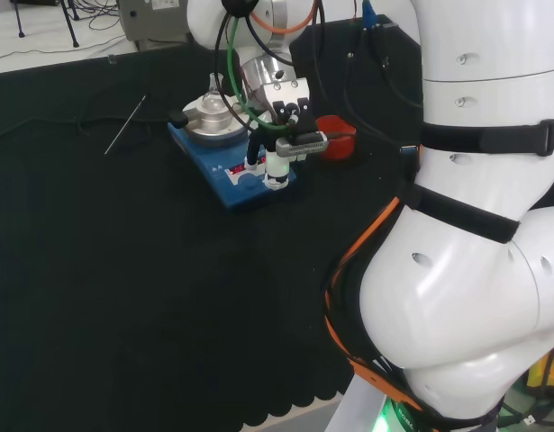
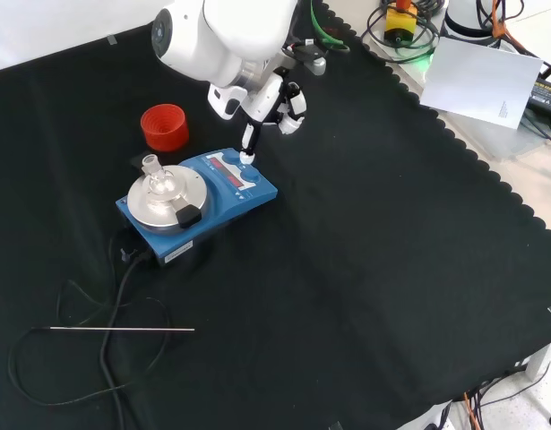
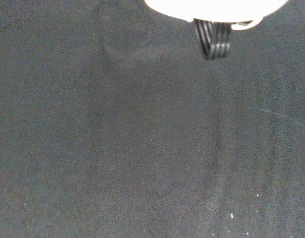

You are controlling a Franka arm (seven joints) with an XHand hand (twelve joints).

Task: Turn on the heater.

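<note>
Step in hand: you are pressing at the control panel of the heater [image 2: 196, 206]; judged from the pose, the switch-on is under way but not confirmed.
How to do it well: bring the one extended finger [image 2: 249, 143] straight down on the control you mean, and keep the other fingers clear of the neighbouring knobs. Avoid sideways drag, which could slide the blue base on the cloth [image 2: 365, 269]. Check the red display strip [image 2: 225, 169] for a change before you lift away.
Hand state: the hand [image 2: 273, 100] has one finger pointing down and the others tucked back; it holds nothing.
Heater position: in the front view it sits left of centre, its panel end directly under the fingertip, which looks to be touching or just above the panel; you cannot tell which.
On the heater: a small glass flask [image 2: 158, 183] stands on the round metal plate [image 2: 141, 208], away from the hand.
Nearby: a red ribbed ring [image 2: 164, 127] stands just beyond the heater; a thin metal rod [image 2: 123, 330] lies well apart.
</note>
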